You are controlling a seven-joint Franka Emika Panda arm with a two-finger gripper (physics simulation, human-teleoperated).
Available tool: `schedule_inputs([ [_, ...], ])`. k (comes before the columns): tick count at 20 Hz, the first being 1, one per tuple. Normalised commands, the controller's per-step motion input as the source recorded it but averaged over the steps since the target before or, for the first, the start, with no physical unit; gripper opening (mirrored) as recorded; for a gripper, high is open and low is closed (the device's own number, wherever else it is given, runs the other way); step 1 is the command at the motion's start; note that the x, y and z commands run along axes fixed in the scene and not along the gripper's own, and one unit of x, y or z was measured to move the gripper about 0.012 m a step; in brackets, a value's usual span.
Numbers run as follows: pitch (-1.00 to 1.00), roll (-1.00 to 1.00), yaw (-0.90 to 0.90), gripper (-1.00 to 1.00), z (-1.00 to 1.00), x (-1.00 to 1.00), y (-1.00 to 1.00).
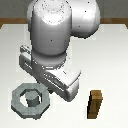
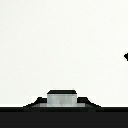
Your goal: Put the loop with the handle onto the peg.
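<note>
Grey metal ring, the loop with the handle: held by its handle toward the exterior view's left, close to the near edge. Its outline reads as faceted, nearly octagonal; the stubby tab cannot be picked out in that view.

Peg: short grey cylinder standing upright inside the ring's hole, so the ring sits around it. Whether ring and peg touch cannot be told.

Wooden block: brown, upright, toward the exterior view's right, well apart from the ring.

Arm: white, bulky, filling the upper middle of the exterior view. Its lower housing reaches down to a spot just beside the ring, between ring and block.

Claw: the fingers cannot be made out in the exterior view, being lost against the arm's body. In the wrist view they hold the ring's handle.

Wrist view only: mostly blank white surface; a dark band along the frame edge with a pale grey rectangular part set in it, the ring's handle between the fingers; a small dark fleck cut off at the frame's side, not identifiable. The rest of the ring, the peg and the block do not appear there.
</note>
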Motion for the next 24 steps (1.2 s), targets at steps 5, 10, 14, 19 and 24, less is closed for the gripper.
schedule_inputs([
  [5,0.00,0.00,0.00,1.00,-0.20,0.00,0.00],
  [10,0.00,0.00,0.00,1.00,0.00,0.00,0.00],
  [14,0.00,0.00,0.00,1.00,0.00,0.00,0.00],
  [19,0.00,0.00,0.00,1.00,0.00,0.00,0.00],
  [24,0.00,0.00,0.00,1.00,0.00,-0.80,0.00],
])
